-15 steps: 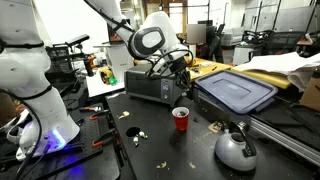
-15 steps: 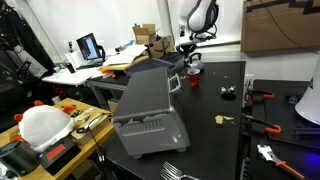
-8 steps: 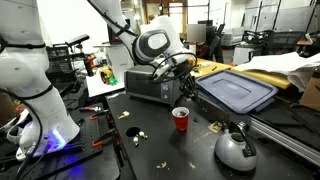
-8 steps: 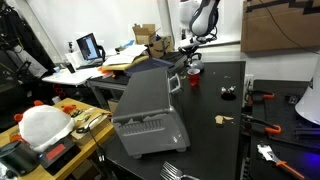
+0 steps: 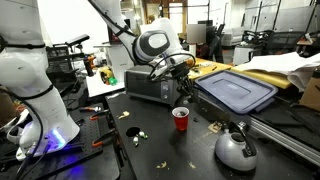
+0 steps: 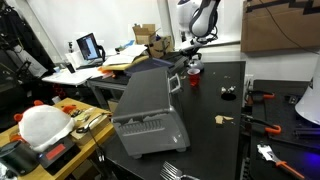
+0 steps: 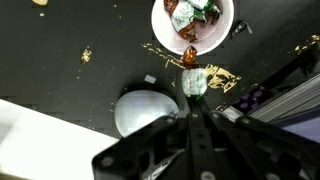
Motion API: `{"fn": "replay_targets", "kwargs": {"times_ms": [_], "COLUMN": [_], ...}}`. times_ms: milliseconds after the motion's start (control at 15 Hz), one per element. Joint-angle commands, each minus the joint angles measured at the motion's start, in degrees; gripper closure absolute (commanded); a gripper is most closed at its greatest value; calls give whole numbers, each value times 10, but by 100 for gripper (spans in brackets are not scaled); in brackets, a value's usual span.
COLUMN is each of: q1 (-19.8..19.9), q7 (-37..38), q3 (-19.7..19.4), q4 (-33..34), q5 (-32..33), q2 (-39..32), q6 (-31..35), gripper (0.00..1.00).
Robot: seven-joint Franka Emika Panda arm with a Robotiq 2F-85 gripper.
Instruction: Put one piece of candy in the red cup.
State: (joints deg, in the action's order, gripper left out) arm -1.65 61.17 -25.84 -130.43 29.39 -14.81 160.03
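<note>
The red cup point(image 5: 181, 119) stands on the black table and also shows in the other exterior view point(image 6: 195, 79). In the wrist view I look down into its pale inside point(image 7: 193, 22), where several wrapped candies lie. My gripper point(image 5: 183, 72) hangs above the cup and shows in the other exterior view point(image 6: 192, 56). In the wrist view its fingers point(image 7: 193, 92) are shut on a green and white wrapped candy point(image 7: 193, 78), just off the cup's rim.
A silver kettle point(image 5: 236, 148) stands near the cup, also in the wrist view point(image 7: 145, 110). Loose candies point(image 5: 133, 131) lie on the table. A grey box point(image 5: 150, 85) and a blue bin lid point(image 5: 235, 92) are behind.
The gripper has shifted slightly sideways above the cup with the candy still held. The cup and kettle have not moved.
</note>
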Motion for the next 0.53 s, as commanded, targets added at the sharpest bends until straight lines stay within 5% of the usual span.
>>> {"fn": "replay_targets", "kwargs": {"times_ms": [0, 467], "q1": [-7, 5], "q7": [21, -3], "q3": [-1, 21], "q4": [-5, -8], "q5": [17, -2], "q2": [14, 14], "q6": [-31, -56], "gripper": [100, 100]}}
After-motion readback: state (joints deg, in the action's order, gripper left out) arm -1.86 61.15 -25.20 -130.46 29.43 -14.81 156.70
